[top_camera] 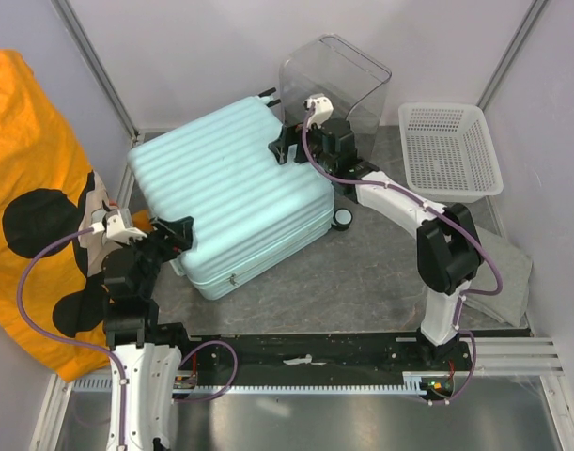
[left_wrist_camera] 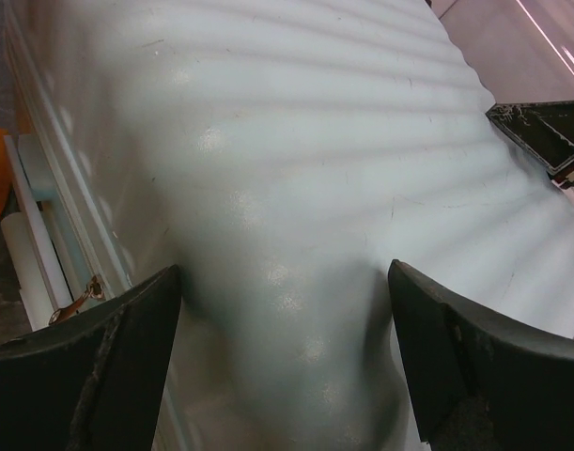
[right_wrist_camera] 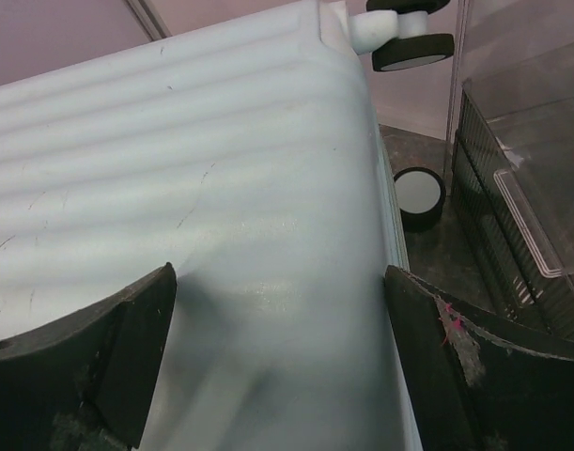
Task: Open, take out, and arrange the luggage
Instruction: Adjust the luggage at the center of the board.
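The luggage point(top_camera: 235, 193) is a mint ribbed hard-shell suitcase lying flat and closed on the grey table. My left gripper point(top_camera: 174, 235) is at its near left corner, open. In the left wrist view the two fingers point(left_wrist_camera: 99, 366) stand wide apart over the shell point(left_wrist_camera: 296, 169), with its edge between them. My right gripper point(top_camera: 288, 146) is at the far right corner, open too. In the right wrist view the gripper point(right_wrist_camera: 279, 362) spans the ribbed shell point(right_wrist_camera: 202, 160) near its right edge. Two spinner wheels point(right_wrist_camera: 413, 38) show beyond that edge.
A clear plastic box point(top_camera: 338, 80) stands right behind the luggage, close to the right gripper. A white mesh basket point(top_camera: 448, 146) sits at the back right. An orange cloth with black patches point(top_camera: 33, 188) hangs on the left. A spinner wheel point(top_camera: 344, 221) shows at the luggage's right side.
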You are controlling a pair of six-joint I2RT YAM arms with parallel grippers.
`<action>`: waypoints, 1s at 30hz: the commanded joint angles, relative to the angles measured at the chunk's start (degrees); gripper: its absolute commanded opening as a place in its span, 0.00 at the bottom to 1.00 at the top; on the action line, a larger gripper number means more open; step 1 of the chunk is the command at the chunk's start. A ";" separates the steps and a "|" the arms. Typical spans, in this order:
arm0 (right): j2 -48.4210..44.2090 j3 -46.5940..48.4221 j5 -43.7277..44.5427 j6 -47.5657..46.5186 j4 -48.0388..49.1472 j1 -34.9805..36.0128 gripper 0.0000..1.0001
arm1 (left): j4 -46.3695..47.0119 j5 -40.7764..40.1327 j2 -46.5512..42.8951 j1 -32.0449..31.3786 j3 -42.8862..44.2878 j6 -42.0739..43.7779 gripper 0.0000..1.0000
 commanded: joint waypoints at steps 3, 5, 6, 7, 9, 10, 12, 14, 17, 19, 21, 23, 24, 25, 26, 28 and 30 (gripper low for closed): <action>-2.71 -6.31 -5.64 1.26 -9.54 -2.44 0.98 | 2.53 26.93 6.24 -7.32 -3.72 -3.34 0.90; -3.32 -7.01 -5.38 0.82 -9.63 -3.85 0.98 | 3.41 24.92 7.90 -9.18 -3.63 -3.16 0.89; -3.50 -7.45 -5.38 0.47 -9.63 -5.07 0.98 | 3.59 22.91 8.52 -11.63 -3.55 -2.90 0.89; -3.67 -7.54 -5.38 0.03 -9.72 -5.52 0.98 | 3.76 21.84 9.05 -12.78 -3.46 -2.46 0.89; -4.29 -7.55 -5.03 -1.28 -10.07 -6.92 0.98 | 3.85 19.47 10.37 -16.02 -2.93 -2.02 0.89; -4.38 -7.46 -4.94 -1.81 -10.25 -7.37 0.98 | 4.11 18.07 10.63 -16.83 -2.76 -2.02 0.89; -4.38 -6.93 -4.94 -2.87 -10.60 -8.42 0.98 | 6.22 17.61 11.69 -18.59 -3.02 -3.15 0.89; -4.29 -6.32 -5.03 -3.92 -11.12 -9.12 0.98 | 8.06 17.35 12.30 -19.99 -3.37 -3.77 0.89; -4.12 -5.61 -5.81 -4.72 -11.56 -9.57 0.98 | 7.90 16.12 12.83 -20.61 -3.02 -2.82 0.89; -4.20 -5.26 -7.13 -4.89 -11.65 -9.66 0.98 | 3.17 10.78 11.52 -20.70 -1.97 -0.45 0.90; -4.38 -5.17 -9.59 -4.72 -11.57 -9.66 0.98 | -3.83 0.98 9.94 -20.70 0.31 0.53 0.91; -4.82 -5.35 -11.43 -4.45 -11.22 -9.57 0.98 | -7.47 -5.65 7.48 -20.61 1.89 -0.17 0.93; -4.91 -5.52 -12.05 -4.37 -11.04 -9.66 0.98 | -10.36 -10.29 6.78 -20.61 2.08 -0.69 0.93; -5.17 -5.79 -12.58 -4.19 -10.52 -9.57 0.98 | -11.26 -12.08 5.55 -20.61 2.17 -1.31 0.93; -5.87 -6.22 -13.19 -4.19 -10.16 -9.39 0.98 | -12.05 -13.40 5.10 -20.61 2.08 -1.92 0.94; -6.66 -6.93 -14.16 -4.19 -9.29 -9.39 0.98 | -12.67 -15.78 4.66 -20.61 1.38 -3.68 0.95; -8.15 -7.54 -14.43 -4.45 -9.02 -9.22 0.98 | -12.32 -15.96 5.18 -20.53 0.85 -5.09 0.95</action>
